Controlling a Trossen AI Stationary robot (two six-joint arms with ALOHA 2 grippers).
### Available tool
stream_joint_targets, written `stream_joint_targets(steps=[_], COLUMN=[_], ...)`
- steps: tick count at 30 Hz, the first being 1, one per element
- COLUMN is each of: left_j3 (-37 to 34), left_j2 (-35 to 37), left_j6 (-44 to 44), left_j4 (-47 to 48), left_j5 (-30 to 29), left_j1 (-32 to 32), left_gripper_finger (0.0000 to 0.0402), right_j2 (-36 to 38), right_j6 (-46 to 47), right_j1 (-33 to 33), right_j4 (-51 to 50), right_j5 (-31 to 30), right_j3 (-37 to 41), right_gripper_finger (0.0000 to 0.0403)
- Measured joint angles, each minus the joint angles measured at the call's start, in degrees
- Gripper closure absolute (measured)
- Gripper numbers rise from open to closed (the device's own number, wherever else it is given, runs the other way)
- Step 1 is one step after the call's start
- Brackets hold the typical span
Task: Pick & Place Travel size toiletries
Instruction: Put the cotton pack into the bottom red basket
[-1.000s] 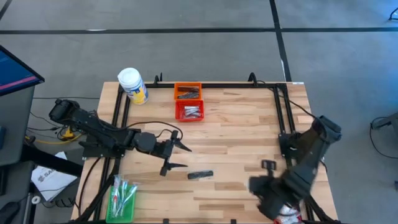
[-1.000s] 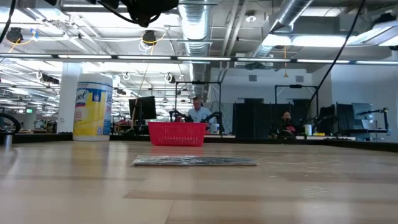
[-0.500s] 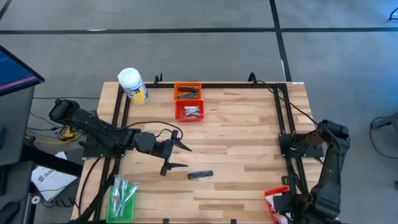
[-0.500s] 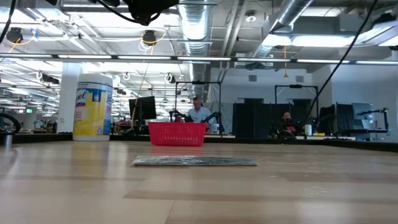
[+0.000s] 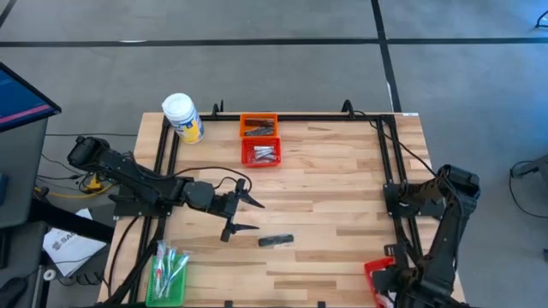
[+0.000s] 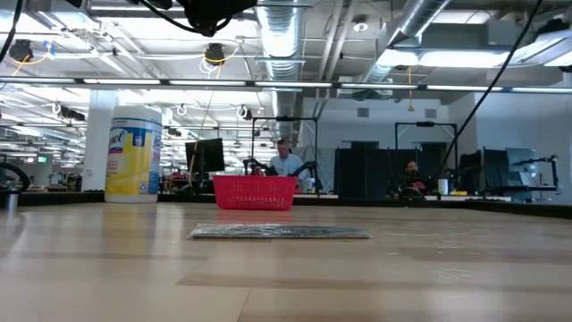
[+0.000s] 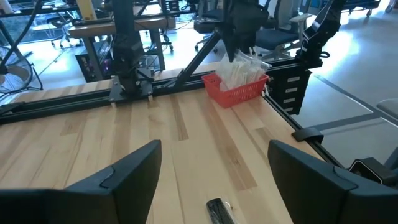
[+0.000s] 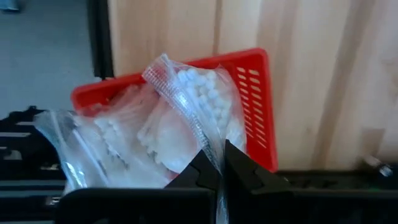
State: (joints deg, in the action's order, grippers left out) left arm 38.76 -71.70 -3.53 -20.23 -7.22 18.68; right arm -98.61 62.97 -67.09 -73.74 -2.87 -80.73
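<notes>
The left gripper (image 5: 237, 213) is held with its fingers spread wide and nothing between them, at the left-centre of the high view, well above the wooden table (image 5: 334, 188). It is pointed toward the dark slim tube (image 5: 276, 241) that lies flat on the boards just beyond the fingertips, in the lower middle of the frame; in the left wrist view the same tube (image 7: 219, 210) is seen between the two dark fingers (image 7: 118, 180), so the open stance is judged to be a line-up for a pick.

At the lower left of the high view, a green basket (image 5: 168, 275) is seen holding thin clear-plastic sticks (image 5: 171, 263). Near the upper middle, an orange basket (image 5: 258, 126) and a red basket (image 5: 261, 153) are set touching one another, each already holding small items, which suggests sorting by kind. The big white jar (image 5: 181, 116) is left standing at the upper left corner of the table.

At the lower right edge, the right gripper (image 8: 216, 177) is shut on a clear packet of white items (image 8: 193, 109), directly over a second red basket (image 8: 256, 99) filled with similar packets. Whether the packet is being lifted out or set in cannot be told.
</notes>
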Motion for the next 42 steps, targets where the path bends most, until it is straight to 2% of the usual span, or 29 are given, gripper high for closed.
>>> stream_joint_targets(steps=[10,17,26,33,42], left_j3=[0.0,0.0,0.0,0.0,0.0], left_j2=[0.0,0.0,0.0,0.0,0.0], left_j6=[0.0,0.0,0.0,0.0,0.0], left_j4=[0.0,0.0,0.0,0.0,0.0], left_j5=[0.0,0.0,0.0,0.0,0.0], left_j1=[0.0,0.0,0.0,0.0,0.0], left_gripper_finger=[0.0116,0.0116,0.0116,0.0116,0.0116], right_j2=[0.0,0.0,0.0,0.0,-0.1], right_j6=[-0.4,3.6,3.1,12.9,13.6], right_j1=[0.0,0.0,0.0,0.0,0.0], right_j4=[3.6,4.2,3.8,0.1,0.3], right_j5=[0.0,0.1,0.3,0.2,0.1], right_j3=[4.6,7.0,7.3,7.3,7.3], right_gripper_finger=[0.0402,0.0391,0.0362,0.0337,0.0289])
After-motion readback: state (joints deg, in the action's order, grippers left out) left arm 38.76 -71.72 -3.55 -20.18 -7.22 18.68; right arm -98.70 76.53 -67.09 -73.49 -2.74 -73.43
